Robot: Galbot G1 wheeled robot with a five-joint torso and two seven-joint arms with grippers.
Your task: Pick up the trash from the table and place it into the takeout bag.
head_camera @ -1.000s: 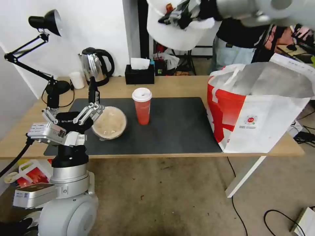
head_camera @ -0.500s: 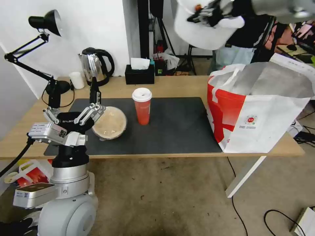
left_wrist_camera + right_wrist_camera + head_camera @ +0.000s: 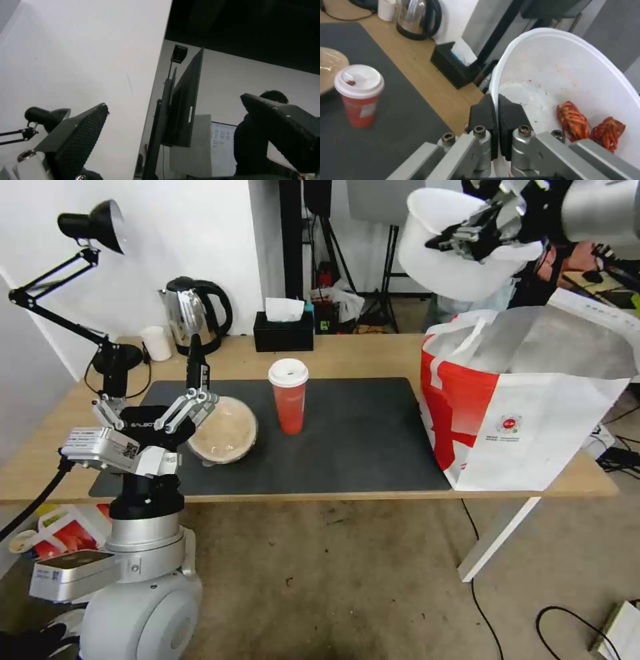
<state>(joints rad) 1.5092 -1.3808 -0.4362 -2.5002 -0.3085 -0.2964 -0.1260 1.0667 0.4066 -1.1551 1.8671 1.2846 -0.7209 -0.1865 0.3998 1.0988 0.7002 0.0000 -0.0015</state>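
White bowl (image 3: 453,253) with red crayfish shells (image 3: 586,122), tilted, held in the air at far right above the takeout bag (image 3: 527,400); right gripper (image 3: 495,117) clamped together on its rim. Takeout bag standing open at the right end of the table (image 3: 373,357), partly on the dark grey mat (image 3: 360,440). Red paper cup (image 3: 289,395) upright mid-mat. Beige lidded bowl (image 3: 223,430) left of the cup. Left gripper (image 3: 150,403) raised high above the table, pointing upward, fingers (image 3: 193,407) spread apart, holding nothing.
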